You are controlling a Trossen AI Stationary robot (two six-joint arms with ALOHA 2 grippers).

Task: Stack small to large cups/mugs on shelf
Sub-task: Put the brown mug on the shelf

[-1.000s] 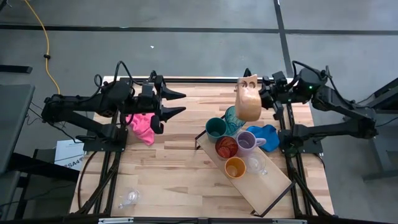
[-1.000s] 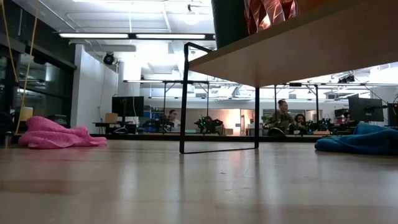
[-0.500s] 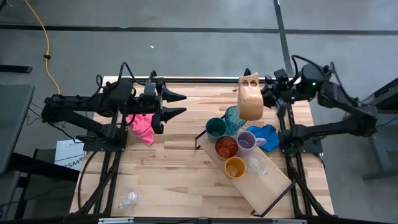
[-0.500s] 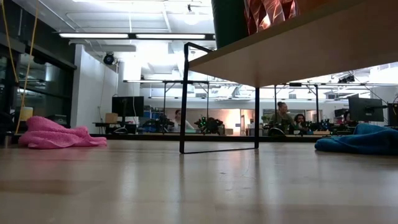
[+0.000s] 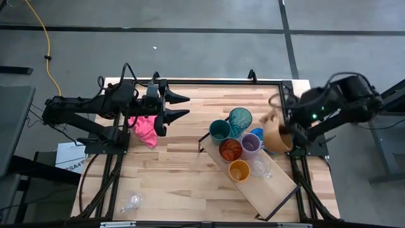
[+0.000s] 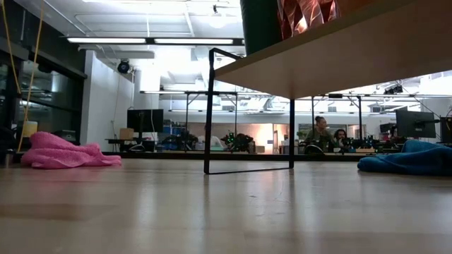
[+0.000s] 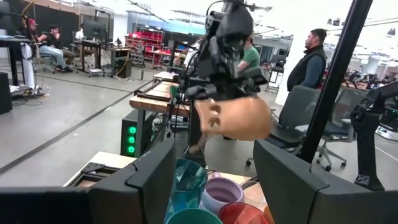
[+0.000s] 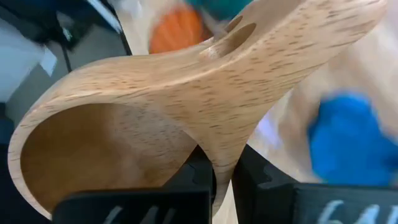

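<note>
High view: the right gripper [image 5: 283,130] carries a tan wooden mug [image 5: 274,134] in the air at the shelf [image 5: 269,187] edge, above the blue cloth [image 5: 271,140], probably so it can be set among the cups on the board: green cup [image 5: 219,130], teal tumbler [image 5: 240,120], purple mug [image 5: 250,143], orange mug [image 5: 230,150], yellow mug [image 5: 239,170], clear glass [image 5: 261,167]. The left gripper [image 5: 180,106] waits near the pink cloth [image 5: 143,128], jaws parted and empty

Low view: the shelf's underside and frame show

Left wrist view: the mug hangs tilted above the cups

Right wrist view: the fingers are clenched on the mug's rim, its mouth turned sideways
</note>
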